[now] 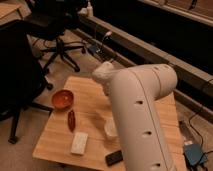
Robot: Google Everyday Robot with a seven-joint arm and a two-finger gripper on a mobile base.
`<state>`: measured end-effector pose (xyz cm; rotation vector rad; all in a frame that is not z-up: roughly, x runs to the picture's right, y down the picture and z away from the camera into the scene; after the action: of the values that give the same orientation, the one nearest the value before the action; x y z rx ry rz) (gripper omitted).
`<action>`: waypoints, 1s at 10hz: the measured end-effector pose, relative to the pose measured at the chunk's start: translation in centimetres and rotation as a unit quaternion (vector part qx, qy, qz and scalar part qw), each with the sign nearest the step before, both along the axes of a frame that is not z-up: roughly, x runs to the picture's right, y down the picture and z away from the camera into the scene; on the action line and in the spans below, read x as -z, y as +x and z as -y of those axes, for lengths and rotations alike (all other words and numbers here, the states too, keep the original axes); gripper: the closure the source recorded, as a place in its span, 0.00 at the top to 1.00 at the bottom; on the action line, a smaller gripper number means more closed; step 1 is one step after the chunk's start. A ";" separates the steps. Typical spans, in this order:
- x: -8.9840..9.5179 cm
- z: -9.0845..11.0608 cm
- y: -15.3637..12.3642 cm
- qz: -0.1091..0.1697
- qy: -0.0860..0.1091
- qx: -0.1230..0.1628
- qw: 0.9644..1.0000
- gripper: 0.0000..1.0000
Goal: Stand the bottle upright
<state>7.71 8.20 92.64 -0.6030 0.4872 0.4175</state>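
No bottle shows on the wooden table; a white bottle shows far behind it, at the top of the camera view. My arm's big white link [137, 115] fills the middle and right of the view and covers much of the wooden table [90, 95]. The gripper is hidden behind that link, so I see neither where it stands nor anything between its fingers. A knobbly white joint [102, 74] of the arm sits over the table's far side.
On the table lie an orange-red bowl [62, 99], a small dark red object [71, 120], a flat white block [79, 142], a dark phone [114, 157] and a whitish cup [109, 129] half covered by the arm. Black office chairs [55, 35] stand at the left.
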 end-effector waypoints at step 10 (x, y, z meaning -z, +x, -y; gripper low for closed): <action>1.0 2.6 -4.5 0.054 0.042 -0.029 0.997 0.25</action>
<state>3.22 5.62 91.68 -0.5567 0.3475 0.4567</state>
